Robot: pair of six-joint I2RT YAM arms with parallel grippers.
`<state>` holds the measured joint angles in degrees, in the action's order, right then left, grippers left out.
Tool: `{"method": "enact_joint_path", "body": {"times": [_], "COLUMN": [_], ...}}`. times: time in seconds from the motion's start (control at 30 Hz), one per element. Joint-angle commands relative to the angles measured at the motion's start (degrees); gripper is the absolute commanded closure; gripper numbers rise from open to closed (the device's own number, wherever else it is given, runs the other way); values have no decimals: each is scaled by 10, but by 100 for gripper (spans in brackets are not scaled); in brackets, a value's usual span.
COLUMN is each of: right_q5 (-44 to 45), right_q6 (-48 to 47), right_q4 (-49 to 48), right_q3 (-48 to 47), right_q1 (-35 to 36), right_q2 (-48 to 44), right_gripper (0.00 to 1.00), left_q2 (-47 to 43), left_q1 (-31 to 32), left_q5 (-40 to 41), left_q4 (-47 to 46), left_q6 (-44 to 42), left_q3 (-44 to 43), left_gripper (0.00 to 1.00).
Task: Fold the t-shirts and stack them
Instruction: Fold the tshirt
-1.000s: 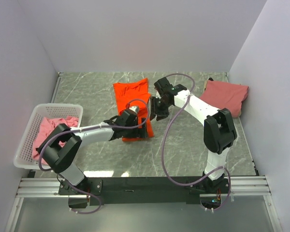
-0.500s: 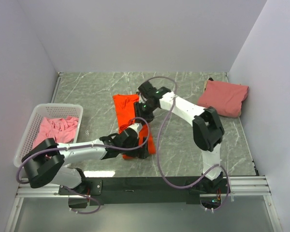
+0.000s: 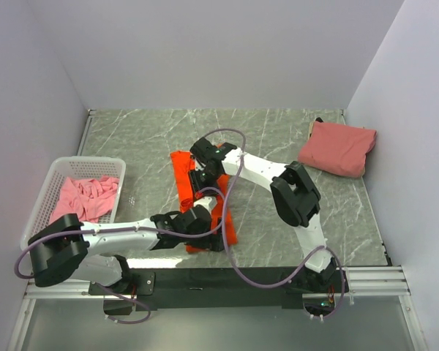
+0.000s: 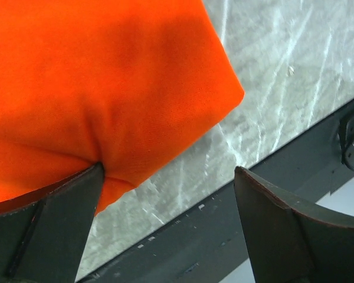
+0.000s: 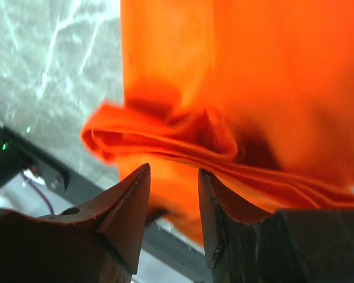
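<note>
The bright orange t-shirt point(image 3: 208, 219) lies as a narrow folded strip in the middle of the table, reaching to the near edge. My left gripper point(image 3: 207, 235) is open wide over its near corner; in the left wrist view point(image 4: 168, 171) one finger point(image 4: 53, 230) touches the orange cloth point(image 4: 106, 76). My right gripper point(image 3: 200, 178) is over the strip's far part. In the right wrist view point(image 5: 171, 177) its jaws stand a narrow gap apart, with a bunched orange fold point(image 5: 165, 138) just past the tips. The salmon-pink t-shirt point(image 3: 338, 148) lies folded at the far right. The lighter pink t-shirt point(image 3: 88, 196) is crumpled in the basket.
The white perforated basket point(image 3: 36, 212) stands at the left edge. The dark table rail point(image 4: 224, 236) runs right under the left gripper. Grey walls close the table on three sides. Purple cables loop over both arms.
The orange shirt has been drawn toward the near edge and is about as wide as before. The right gripper moved left onto its far part. The left gripper moved nearer along it.
</note>
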<state>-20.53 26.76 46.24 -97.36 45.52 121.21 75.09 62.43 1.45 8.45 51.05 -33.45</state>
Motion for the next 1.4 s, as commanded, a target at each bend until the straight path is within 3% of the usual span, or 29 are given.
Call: {"method": "enact_joint_path", "body": {"times": [0.0, 0.37, 0.63, 0.9, 1.0, 1.1, 1.23, 1.37], "right_q5": [35, 74, 61, 58, 59, 51, 47, 45], "right_q6": [10, 7, 7, -18, -15, 7, 52, 101], "right_q4": [-8, -6, 2, 9, 7, -18, -68, -95], "right_q3": [-34, -55, -98, -115, -71, 33, 215, 324], "right_q1": [3, -5, -57, -103, -105, -98, -73, -25], "right_q2": [22, 64, 40, -40, -97, -169, -258, -320], "right_gripper": [55, 55, 53, 52, 51, 51, 51, 52], "left_q2": [16, 30, -42, -51, -32, -31, -64, -128], "left_q1": [31, 90, 91, 86, 78, 59, -8, -54], "left_q5": [-16, 15, 62, 135, 152, 147, 121, 102], "left_q4": [75, 110, 188, 270, 297, 315, 341, 364], "left_q6": [31, 65, 78, 42, 27, 29, 70, 118], "left_q3": [29, 21, -6, -148, -216, -239, -192, -116], "left_gripper": [0, 1, 1, 1, 1, 1, 1, 1]}}
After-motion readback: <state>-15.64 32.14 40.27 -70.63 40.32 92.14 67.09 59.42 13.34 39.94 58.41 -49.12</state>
